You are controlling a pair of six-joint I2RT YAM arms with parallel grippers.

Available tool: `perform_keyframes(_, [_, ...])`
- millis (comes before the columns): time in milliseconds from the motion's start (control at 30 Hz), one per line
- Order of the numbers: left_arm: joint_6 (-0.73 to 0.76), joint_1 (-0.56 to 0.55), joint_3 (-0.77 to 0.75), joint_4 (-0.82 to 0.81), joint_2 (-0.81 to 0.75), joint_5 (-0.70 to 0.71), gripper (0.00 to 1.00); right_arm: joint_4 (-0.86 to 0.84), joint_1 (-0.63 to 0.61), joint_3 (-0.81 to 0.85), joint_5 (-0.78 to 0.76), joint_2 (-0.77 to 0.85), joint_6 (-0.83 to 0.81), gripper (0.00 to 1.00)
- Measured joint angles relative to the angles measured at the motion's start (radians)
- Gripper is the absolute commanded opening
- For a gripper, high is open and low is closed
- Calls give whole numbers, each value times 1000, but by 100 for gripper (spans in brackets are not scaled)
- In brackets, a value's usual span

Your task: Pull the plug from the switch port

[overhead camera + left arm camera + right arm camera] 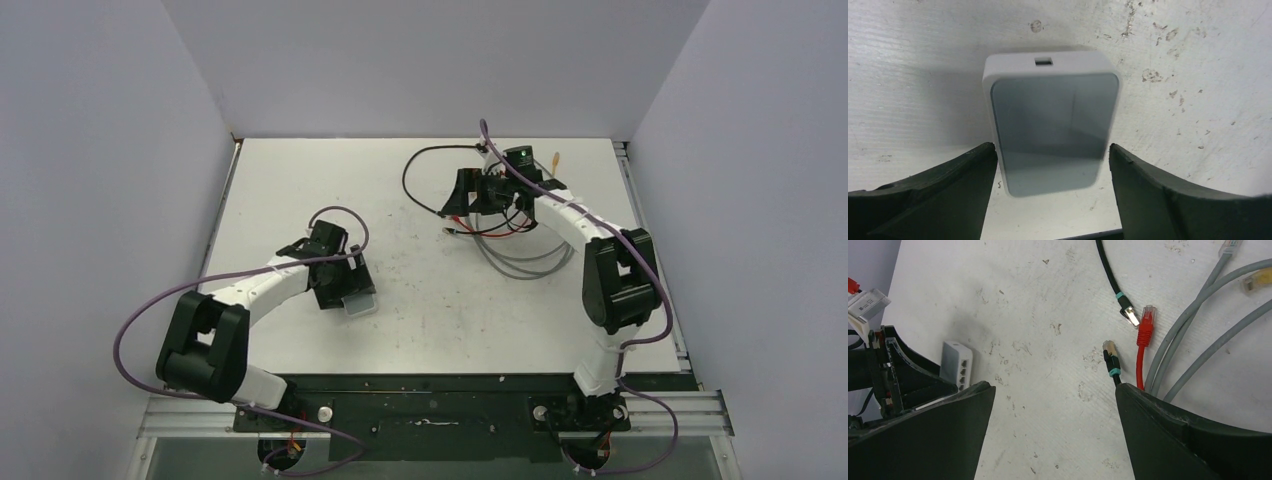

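**Switch (1053, 115) being let go, sockets vacant: a clean release is what is left**

**Findings.** The switch lies flat on the surface (1198, 125). It is at the centre of my left wrist view and left of centre in the overhead view. My left fingers (968, 175) stand either side of its near half, with the tips meeting both long edges. I read that as letting go of the switch. The small port (1043, 61) on its far edge, at the top of that view, is vacant. In my right wrist view the socket face shows at middle left, and no cable enters it.

My right fingers (958, 430) are apart, with only bare surface between them. A black plug (1110, 357), a red plug (1146, 320) and grey cables (1175, 332) lie loose on the right side of that view, well apart from the switch.

**Judgement.** No plug sits in any socket I can see, so the pull looks done. I cannot tell which loose plug is the task's.

**Recommendation.**
- Keep parting the left fingers evenly, both sides at once, so neither drags the light box sideways.
- Lift straight off the switch before swinging away.
- Keep the right fingers apart and raise them before travelling. The black plug lies just beside one tip, and the cable loops could snag.
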State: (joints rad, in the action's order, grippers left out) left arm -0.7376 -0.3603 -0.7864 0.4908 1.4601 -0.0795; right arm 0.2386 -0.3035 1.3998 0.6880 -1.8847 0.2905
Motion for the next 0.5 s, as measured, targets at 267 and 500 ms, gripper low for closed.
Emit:
perform_keyframes(267, [23, 2, -13, 2, -124, 16, 96, 8, 0, -89, -55, 135, 0, 90])
perform_keyframes(500, [35, 38, -21, -17, -248, 31, 96, 26, 0, -173, -180, 263, -2, 90])
